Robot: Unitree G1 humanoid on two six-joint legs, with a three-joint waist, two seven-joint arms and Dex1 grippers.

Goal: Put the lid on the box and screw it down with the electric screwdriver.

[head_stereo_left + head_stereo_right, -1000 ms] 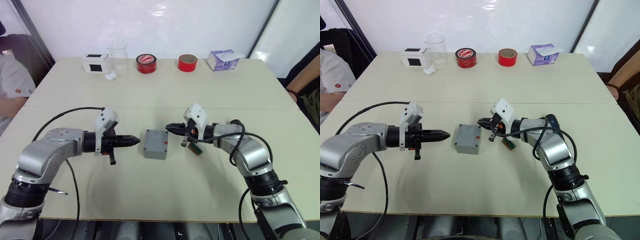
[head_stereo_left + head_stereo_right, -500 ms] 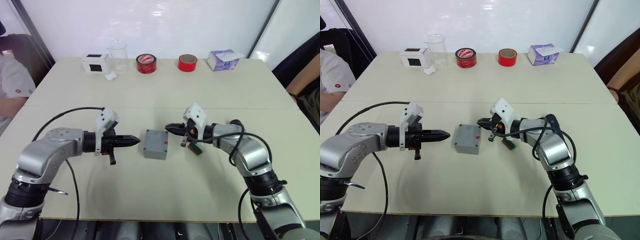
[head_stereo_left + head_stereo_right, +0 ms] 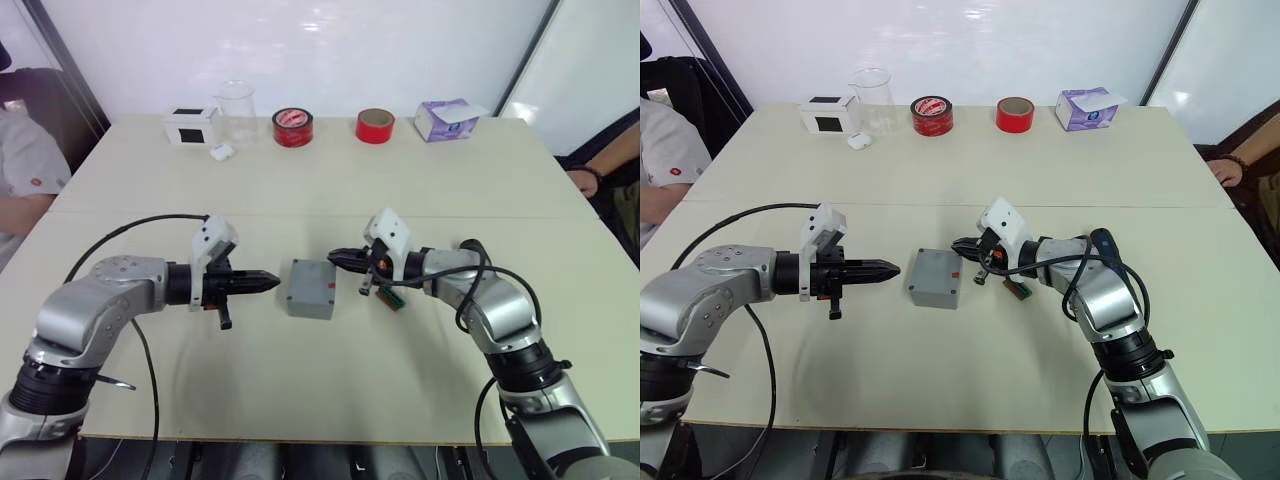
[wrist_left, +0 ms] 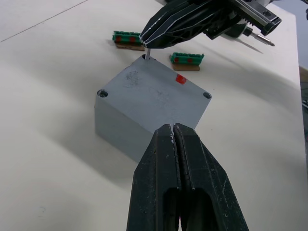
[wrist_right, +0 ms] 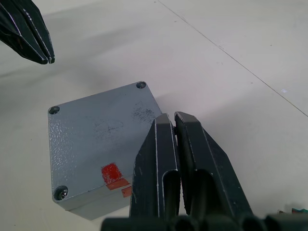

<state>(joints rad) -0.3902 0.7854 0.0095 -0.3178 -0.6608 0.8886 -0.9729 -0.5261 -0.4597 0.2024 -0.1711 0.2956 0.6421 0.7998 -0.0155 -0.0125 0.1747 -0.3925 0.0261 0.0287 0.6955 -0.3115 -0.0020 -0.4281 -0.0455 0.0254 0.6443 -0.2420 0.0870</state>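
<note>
Left wrist view shows the lid [image 4: 159, 91] sitting on the box [image 3: 310, 290]. Both the left gripper [image 3: 272, 283] and right gripper [image 3: 336, 258] are closed, holding nothing, just beside the box. A bump from either could slide the box, and I think the lid could shift.

My head cameras look forward and down across the bench [image 3: 330, 180]; both wrist cameras sit close, facing the lid [image 4: 154, 91] from opposite sides.

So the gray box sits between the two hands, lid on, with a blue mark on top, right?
Not quite: the mark on the lid is red, as the right wrist view shows. The rest holds: the box sits between the left hand and the right hand, lid on.
</note>
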